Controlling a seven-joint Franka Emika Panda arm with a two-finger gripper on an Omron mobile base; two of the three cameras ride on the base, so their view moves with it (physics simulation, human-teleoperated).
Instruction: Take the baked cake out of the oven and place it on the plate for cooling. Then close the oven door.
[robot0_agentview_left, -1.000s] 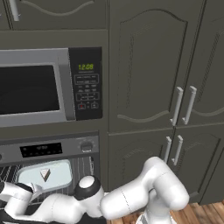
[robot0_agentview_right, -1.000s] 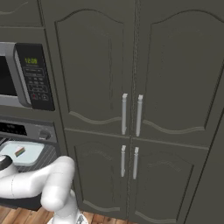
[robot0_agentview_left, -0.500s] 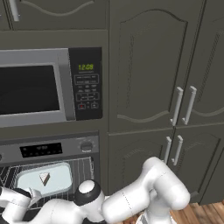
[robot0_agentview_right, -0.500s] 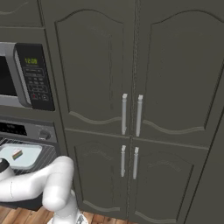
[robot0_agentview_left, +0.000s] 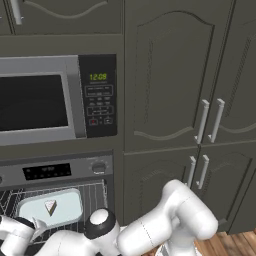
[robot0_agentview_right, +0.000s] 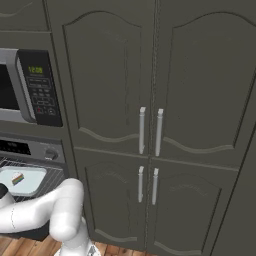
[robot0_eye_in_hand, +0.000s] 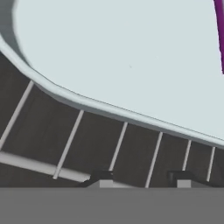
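With its jaws part-open over the wire oven rack (robot0_eye_in_hand: 70, 144), the gripper (robot0_eye_in_hand: 142, 177) nears the flat pale whitish-blue tray (robot0_eye_in_hand: 127, 57); next, clamping its near rim.

You see the wire rack (robot0_agentview_left: 95, 197) inside the open oven (robot0_agentview_left: 60, 170), thin silver bars running front to back with a crossbar at the front edge. The baking tray (robot0_agentview_left: 50, 209) lies flat on it, toward the rack's left, its pale rim resting on the bars. A small wedge (robot0_agentview_left: 50, 207) sits on the tray's top. Bare bars show to the tray's right.
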